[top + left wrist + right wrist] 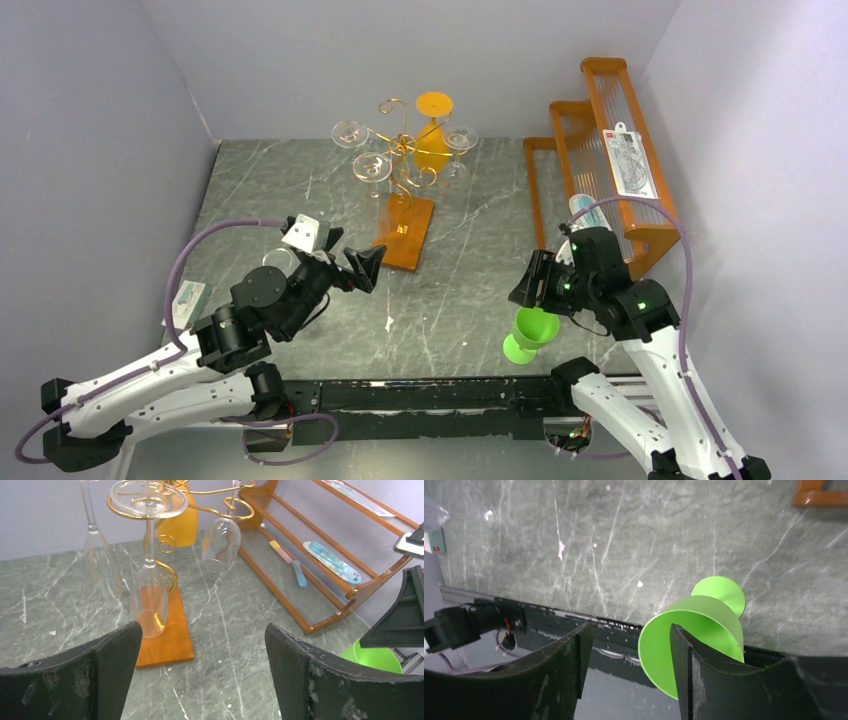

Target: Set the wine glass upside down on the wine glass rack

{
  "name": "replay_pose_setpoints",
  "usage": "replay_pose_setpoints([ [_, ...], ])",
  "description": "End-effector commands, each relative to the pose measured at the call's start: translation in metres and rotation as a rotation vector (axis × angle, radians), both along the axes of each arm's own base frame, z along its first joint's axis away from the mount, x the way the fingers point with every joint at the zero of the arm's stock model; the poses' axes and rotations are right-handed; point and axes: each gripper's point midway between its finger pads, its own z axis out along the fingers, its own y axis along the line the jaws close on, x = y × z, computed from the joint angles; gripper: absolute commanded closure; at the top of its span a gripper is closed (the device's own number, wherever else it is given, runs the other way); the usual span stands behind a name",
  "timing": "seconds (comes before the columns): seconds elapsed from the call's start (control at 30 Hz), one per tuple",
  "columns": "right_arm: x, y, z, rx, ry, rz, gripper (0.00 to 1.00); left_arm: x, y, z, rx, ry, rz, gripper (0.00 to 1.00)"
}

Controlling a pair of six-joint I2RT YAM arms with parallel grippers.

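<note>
The wine glass rack [405,215], a copper-gold wire tree on an orange-brown wooden base, stands at the middle back. Three clear glasses and an orange one [433,128] hang upside down on it. In the left wrist view its base [167,640] and a hanging clear glass [148,597] are close ahead. A green wine glass [530,333] stands near the table's front edge. My right gripper [525,285] is open just above it, and its right finger [684,665] overlaps the green bowl's rim [704,625]. My left gripper [365,268] is open and empty, just in front of the rack base.
A larger orange stepped shelf [600,170] with packaged items stands at the back right, also in the left wrist view [320,580]. A clear glass [272,260] sits behind my left arm. A small box [188,298] lies at the left edge. Grey walls close in three sides.
</note>
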Motion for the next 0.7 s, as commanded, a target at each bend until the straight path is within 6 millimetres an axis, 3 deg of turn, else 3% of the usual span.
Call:
replay_pose_setpoints([
  [0.0, -0.028, 0.007, -0.024, 0.039, 0.136, 0.052, 0.40, 0.001, 0.003, -0.005, -0.002, 0.012, 0.024, 0.03],
  [0.1, -0.037, 0.009, -0.034, 0.034, 0.194, 0.081, 0.40, 0.001, 0.004, -0.007, -0.006, 0.015, 0.028, 0.03],
  [0.27, -0.030, 0.005, -0.050, 0.001, 0.204, 0.063, 0.41, 0.001, 0.007, -0.008, -0.012, 0.019, 0.036, 0.03],
  [0.37, -0.023, 0.011, -0.058, 0.009, 0.213, 0.079, 0.54, 0.001, 0.010, -0.009, -0.007, 0.021, 0.045, 0.03],
  [0.6, -0.010, 0.003, -0.063, -0.063, 0.205, 0.054, 0.70, 0.001, 0.017, -0.009, -0.012, 0.033, 0.069, 0.03],
  [0.67, -0.007, 0.003, -0.060, -0.063, 0.195, 0.058, 0.83, 0.001, 0.017, -0.010, -0.022, 0.037, 0.068, 0.03],
])
